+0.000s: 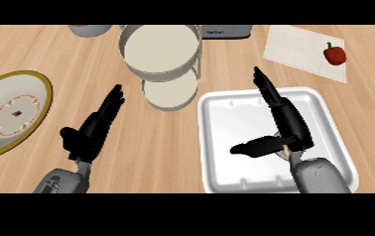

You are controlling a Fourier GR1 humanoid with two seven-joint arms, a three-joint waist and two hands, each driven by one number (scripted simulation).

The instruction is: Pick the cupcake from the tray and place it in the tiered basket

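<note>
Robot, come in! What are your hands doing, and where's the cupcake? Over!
Right hand open over white tray, cupcake mostly hidden beneath it. Left hand open, resting. Tiered basket unblocked.

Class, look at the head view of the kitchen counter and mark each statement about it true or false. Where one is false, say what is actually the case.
1. The right hand is over the white tray. True.
2. The left hand is inside the tiered basket. False: it is over the bare counter, to the left of the basket.
3. A red pepper lies on the white board at upper right. True.
4. The gold-rimmed plate is inside the tray. False: it sits at the counter's left edge.
5. Both hands have straight fingers. True.
</note>
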